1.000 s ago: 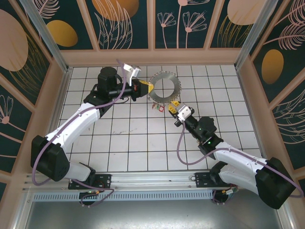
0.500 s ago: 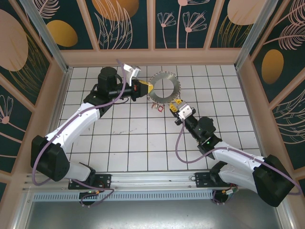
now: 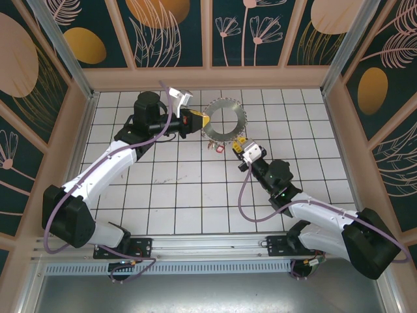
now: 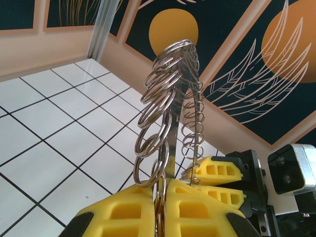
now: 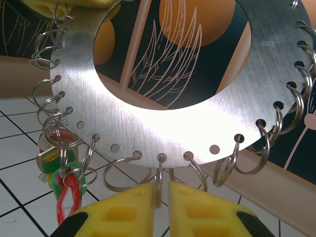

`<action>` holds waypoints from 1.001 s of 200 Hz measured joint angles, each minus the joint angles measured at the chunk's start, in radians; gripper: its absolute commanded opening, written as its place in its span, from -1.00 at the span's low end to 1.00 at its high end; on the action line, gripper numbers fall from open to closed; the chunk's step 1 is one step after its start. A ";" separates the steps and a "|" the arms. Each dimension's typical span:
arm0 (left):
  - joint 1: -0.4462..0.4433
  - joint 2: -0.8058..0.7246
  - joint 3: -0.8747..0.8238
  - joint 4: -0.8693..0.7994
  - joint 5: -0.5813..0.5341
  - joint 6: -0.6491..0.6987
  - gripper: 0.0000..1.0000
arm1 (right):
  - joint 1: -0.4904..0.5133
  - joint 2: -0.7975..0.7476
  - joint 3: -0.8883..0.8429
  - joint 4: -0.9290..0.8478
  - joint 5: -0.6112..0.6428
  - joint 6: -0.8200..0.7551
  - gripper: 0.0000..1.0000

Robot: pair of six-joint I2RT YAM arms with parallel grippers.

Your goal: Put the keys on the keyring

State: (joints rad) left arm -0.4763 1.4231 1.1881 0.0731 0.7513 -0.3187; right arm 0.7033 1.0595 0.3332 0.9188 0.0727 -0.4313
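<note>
My left claw (image 4: 161, 193) clamps the keyring (image 5: 148, 123) upright. My right claw (image 5: 162, 191) is open around a rim loop (image 5: 159, 173); keys (image 5: 61, 177) hang at seven o'clock.

keyring (image 5: 163, 123) top cropped, keys (image 5: 63, 174) overlapping — indistinct

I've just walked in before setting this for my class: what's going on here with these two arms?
The left gripper is clamped on the keyring, a metal disc fringed with small rings, holding it up. The right gripper is at its lower rim, open around a small ring. Red and green keys hang from rings nearby.
</note>
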 measured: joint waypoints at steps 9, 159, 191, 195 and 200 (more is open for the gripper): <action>0.000 0.000 0.000 0.000 0.000 0.000 -1.00 | 0.000 0.000 -0.002 0.005 0.002 0.000 -0.72; 0.000 0.000 0.000 0.000 0.000 -0.009 -1.00 | -0.011 0.050 -0.002 0.087 -0.006 0.019 -0.82; 0.000 0.000 0.000 0.000 -0.001 -0.015 -1.00 | -0.016 0.054 -0.002 0.088 -0.016 0.022 -1.00; 0.000 0.000 0.000 0.000 -0.001 -0.016 -1.00 | -0.016 0.054 -0.002 0.088 -0.017 0.023 -1.00; 0.000 0.000 0.000 0.000 -0.002 -0.018 -1.00 | -0.016 0.054 -0.002 0.088 -0.018 0.022 -1.00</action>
State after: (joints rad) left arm -0.4763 1.4231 1.1881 0.0734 0.7494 -0.3363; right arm 0.6872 1.1137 0.3309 1.0065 0.0551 -0.4091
